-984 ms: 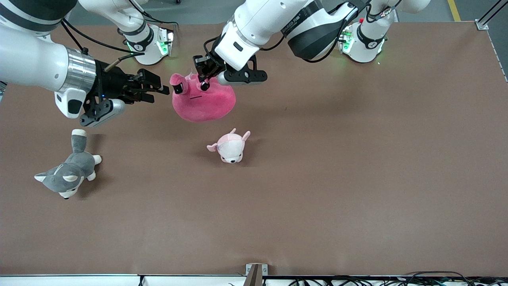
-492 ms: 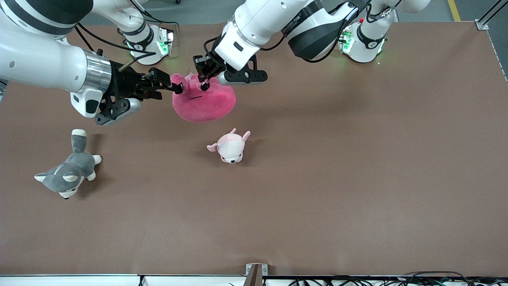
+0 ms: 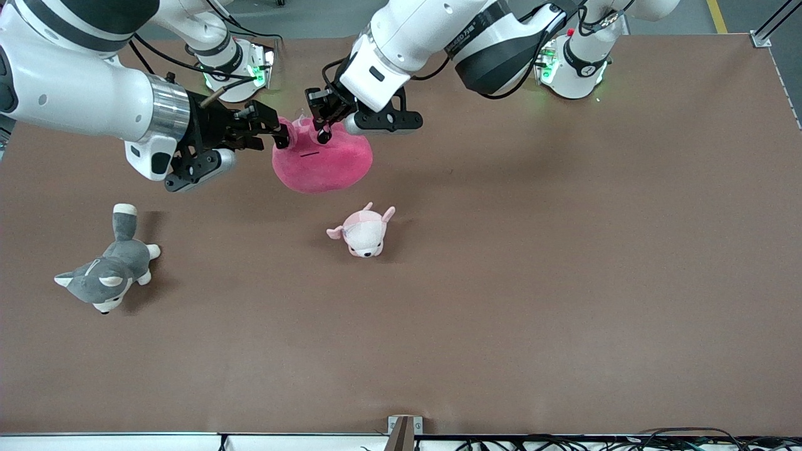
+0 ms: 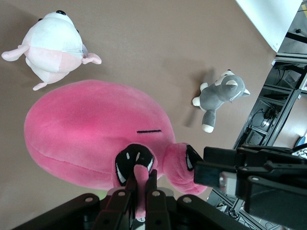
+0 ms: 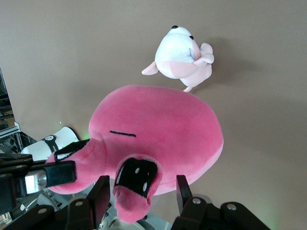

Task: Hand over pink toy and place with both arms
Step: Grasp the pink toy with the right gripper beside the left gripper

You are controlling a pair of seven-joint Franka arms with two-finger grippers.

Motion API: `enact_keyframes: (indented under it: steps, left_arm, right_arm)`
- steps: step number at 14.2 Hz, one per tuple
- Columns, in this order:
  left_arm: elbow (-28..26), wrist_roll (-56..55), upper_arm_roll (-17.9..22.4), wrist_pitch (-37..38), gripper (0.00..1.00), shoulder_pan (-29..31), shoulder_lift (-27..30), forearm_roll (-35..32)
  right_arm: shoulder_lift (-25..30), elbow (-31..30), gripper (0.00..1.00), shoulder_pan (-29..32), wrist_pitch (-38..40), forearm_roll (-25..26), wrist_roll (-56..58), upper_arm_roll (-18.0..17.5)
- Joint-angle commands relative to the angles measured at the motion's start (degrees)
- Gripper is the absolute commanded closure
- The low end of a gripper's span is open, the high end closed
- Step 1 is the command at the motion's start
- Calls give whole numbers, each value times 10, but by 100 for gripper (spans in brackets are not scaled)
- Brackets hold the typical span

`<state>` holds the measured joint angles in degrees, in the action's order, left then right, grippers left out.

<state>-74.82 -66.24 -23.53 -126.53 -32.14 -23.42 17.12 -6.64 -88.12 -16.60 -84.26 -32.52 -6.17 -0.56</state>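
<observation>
front: high, faces the bases | wrists: close, looking down | shared: pink toy [image 3: 319, 164], table [image 3: 564, 282]

Three plush toys in all: one pink toy [image 3: 322, 163], one pale pink-and-white plush animal [image 3: 363, 232] at its 5 o'clock, one grey-and-white husky [image 3: 106, 269] at its 8 o'clock. Two white arms, each with one gripper.

The pink toy [image 3: 322, 160] hangs pinched in the left gripper, blocking the strip in front of the bases. At its five o'clock the small pale plush [image 3: 363, 233] sits close. At eight o'clock the grey husky [image 3: 108, 270] lies well apart, with bare table [image 3: 564, 282] toward the left arm's end.
</observation>
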Motion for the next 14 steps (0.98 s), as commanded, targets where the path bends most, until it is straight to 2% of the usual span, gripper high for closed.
enact_keyframes:
  steps: [1, 6, 9, 11, 12, 13, 14]
  left_arm:
    - [10, -9, 0, -2, 100, 1, -2, -1]
    - [10, -9, 0, -2, 100, 1, -2, -1]
    - [10, -8, 0, -2, 100, 1, -2, -1]
    - [10, -8, 0, -2, 100, 1, -2, -2]
    - [10, -8, 0, -2, 99, 1, -2, -2]
    - [10, -8, 0, -2, 100, 1, -2, -2]
    - [10, -8, 0, -2, 99, 1, -1, -2]
  right_arm:
    - [10, -16, 36, -13, 0, 4, -9, 2]
    - [9, -15, 37, -22, -8, 4, -29, 3]
    - [9, -16, 43, -21, -1, 5, -29, 3]
    - [9, -16, 53, -20, -1, 5, -29, 3]
    - [9, -16, 61, -20, -1, 5, -29, 3]
    - [8, -16, 73, -20, 0, 5, -29, 3]
    - [7, -16, 90, -20, 1, 5, -29, 3]
